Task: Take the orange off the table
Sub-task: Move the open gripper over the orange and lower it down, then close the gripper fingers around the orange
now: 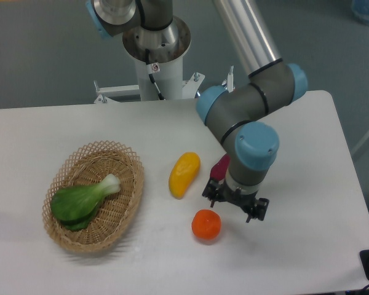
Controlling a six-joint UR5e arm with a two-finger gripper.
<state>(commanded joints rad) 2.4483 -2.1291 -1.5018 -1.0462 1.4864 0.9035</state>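
- Far left of the table point(307, 147): a wicker basket point(130, 184) is seen, oval, lying flat; one bok choy point(80, 201) is held in it, white stem toward upper right, leaves toward lower left. Nothing else is seen inside.
- Just right of the basket, a mango point(184, 174) is laid on the bare top, tilted, apart from the basket rim & not touching anything.
- Below & right of the mango, near the front edge, the orange point(206, 225) is found, resting on the tabletop, clear of the mango; it is not yet lifted.
- Right of / above the orange, the gripper point(235, 206) is held low, pointing down approx. vertical, w/ the fingers seen spread apart & nothing between them. It seems offset to the orange's upper right rather than over it; no finger touches the fruit.
- Step in hand, as judged: approach & alignment. The gripper should be centred over the orange before descent, so that the fingers straddle its widest part. Fingers should be lowered past the equator, since a round fruit is likely squeezed out if pinched high. Closing should be gentle; a roll toward the front edge is the main risk if one finger lands first.
- The mango is close on the left, so a bump should be avoided during centring.
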